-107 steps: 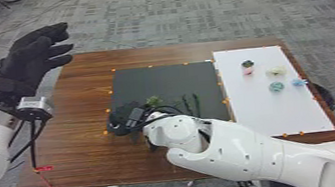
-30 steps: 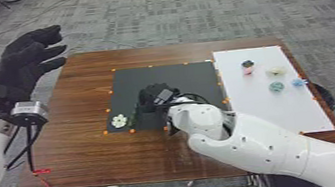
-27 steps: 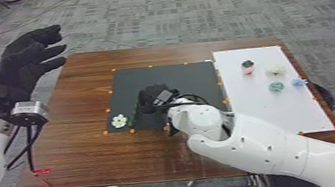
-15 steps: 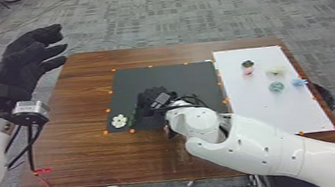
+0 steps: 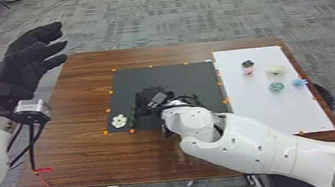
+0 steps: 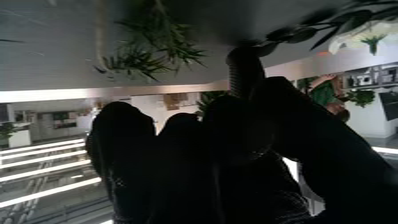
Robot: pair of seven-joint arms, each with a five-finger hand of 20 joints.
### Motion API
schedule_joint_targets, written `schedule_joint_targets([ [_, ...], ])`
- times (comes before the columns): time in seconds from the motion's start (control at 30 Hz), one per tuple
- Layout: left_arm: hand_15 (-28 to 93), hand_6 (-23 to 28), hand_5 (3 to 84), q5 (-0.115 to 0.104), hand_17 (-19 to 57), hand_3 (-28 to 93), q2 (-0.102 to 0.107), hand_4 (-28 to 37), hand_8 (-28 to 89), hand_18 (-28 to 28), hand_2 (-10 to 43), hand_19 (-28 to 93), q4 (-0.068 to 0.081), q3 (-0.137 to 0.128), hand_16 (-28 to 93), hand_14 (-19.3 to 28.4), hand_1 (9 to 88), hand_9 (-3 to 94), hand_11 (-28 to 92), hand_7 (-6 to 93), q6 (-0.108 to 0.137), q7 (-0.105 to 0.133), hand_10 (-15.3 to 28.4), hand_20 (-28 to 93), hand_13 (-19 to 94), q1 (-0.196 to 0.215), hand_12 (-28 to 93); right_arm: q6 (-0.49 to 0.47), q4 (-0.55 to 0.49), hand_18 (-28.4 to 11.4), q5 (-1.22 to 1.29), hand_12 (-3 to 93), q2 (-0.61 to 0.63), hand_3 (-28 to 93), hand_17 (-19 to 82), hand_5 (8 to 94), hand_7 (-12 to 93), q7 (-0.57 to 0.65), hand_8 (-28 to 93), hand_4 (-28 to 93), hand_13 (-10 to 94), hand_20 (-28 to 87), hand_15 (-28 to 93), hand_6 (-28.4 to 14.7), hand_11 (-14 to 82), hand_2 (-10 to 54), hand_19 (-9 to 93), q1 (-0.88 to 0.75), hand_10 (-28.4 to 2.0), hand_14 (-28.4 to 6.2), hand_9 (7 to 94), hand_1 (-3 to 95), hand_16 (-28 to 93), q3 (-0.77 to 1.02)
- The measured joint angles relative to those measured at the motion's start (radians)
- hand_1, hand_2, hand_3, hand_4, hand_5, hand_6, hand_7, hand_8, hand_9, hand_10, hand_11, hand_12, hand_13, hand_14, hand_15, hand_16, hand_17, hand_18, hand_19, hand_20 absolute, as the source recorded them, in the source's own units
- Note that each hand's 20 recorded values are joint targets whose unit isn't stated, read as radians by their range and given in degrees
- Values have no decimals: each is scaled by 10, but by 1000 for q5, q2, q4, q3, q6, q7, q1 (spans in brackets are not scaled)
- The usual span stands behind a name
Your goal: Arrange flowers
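Right hand [image 5: 151,96] sits low over the black mat [image 5: 166,75], probably to set greenery within the bouquet's outline; whether it grips anything, I cannot tell. A leafy stem [image 6: 348,20] runs beside it towards the white flower [image 5: 118,120], which lies to its left and nearer the robot, likely as a bloom for that stem. Green sprigs [image 6: 153,42] lie close by the hand, within easy reach. Well to its right, small blooms [image 5: 277,86] lie spread on the white sheet [image 5: 269,113], apart enough to pick singly. Left hand [image 5: 23,55], wide and empty, hangs far left, leaving the work room.
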Motion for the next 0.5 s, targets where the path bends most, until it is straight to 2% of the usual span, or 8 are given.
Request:
schedule_joint_targets([
  [0.27, 350, 8, 213, 0, -114, 715, 0, -238, -102, 192, -70, 377, -1, -8, -7, 115, 244, 157, 171, 258, -1, 0, 80, 90, 79, 7, 223, 5, -3, -220, -1, 364, -2, 932, 626, 569, 180, 18, -146, -52, 890, 771, 868, 0, 676, 122, 932, 3, -84, -39, 859, 252, 352, -2],
  [0.3, 352, 9, 214, 0, -114, 714, -1, -237, -101, 193, -70, 380, -2, -12, -6, 116, 243, 157, 168, 254, -1, 0, 81, 90, 78, 11, 224, 4, -7, -220, -1, 365, 1, 932, 626, 569, 179, 20, -145, -70, 890, 771, 867, 0, 676, 118, 932, 3, -84, -39, 858, 250, 353, 0],
  [0.33, 355, 11, 216, 0, -115, 713, -1, -237, -100, 194, -71, 383, -3, -17, -5, 118, 244, 158, 167, 247, 0, 0, 83, 90, 78, 15, 225, 2, -13, -220, 0, 368, 5, 928, 627, 572, 176, 21, -143, -144, 890, 771, 866, -4, 674, 130, 932, 0, -85, -38, 858, 232, 354, 7],
  [0.4, 367, 16, 220, 0, -114, 709, -2, -236, -90, 196, -70, 389, -6, -28, -8, 123, 246, 159, 168, 233, 0, 0, 87, 89, 77, 27, 227, 0, -38, -221, 8, 360, 17, 888, 633, 596, 169, 22, -138, -218, 894, 770, 866, -9, 674, 158, 932, -14, -83, -37, 861, 182, 348, 38],
  [0.5, 401, 26, 230, 0, -112, 690, -6, -236, -85, 202, -67, 404, -12, -41, -16, 130, 258, 164, 183, 225, 1, 1, 96, 85, 79, 44, 228, 17, -106, -218, 24, 357, 50, 835, 643, 626, 161, 21, -132, -248, 900, 771, 865, -19, 672, 134, 932, -54, -83, -33, 867, 132, 347, 114],
])
